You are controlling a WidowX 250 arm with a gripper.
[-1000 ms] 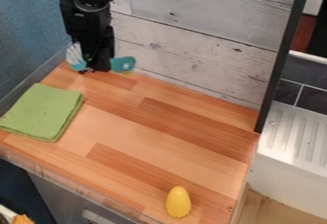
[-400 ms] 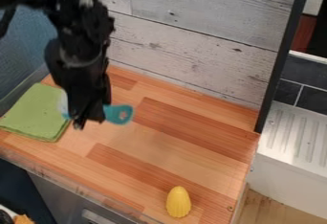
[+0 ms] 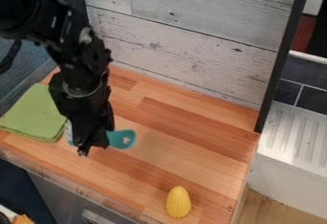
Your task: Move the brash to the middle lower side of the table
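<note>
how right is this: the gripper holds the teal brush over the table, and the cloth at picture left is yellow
Only the cloth's colour is wrong: in the camera view the cloth is green. The gripper does hold the teal brush over the table.

Teal brush handle [image 3: 121, 139], green cloth [image 3: 33, 114], yellow toy [image 3: 179, 202], seemingly ridged, orange-brown striped wood table [image 3: 172, 141], grey-grained white planks [image 3: 185, 36]

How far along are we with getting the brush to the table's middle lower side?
Grasping looks done: the brush sits in the tool, its teal handle sticking out to the image's right. In hand is the carry, with the brush just right of the green cloth. Left to do, I judge: reach the middle of the table's lower side, then set down and release.
</note>
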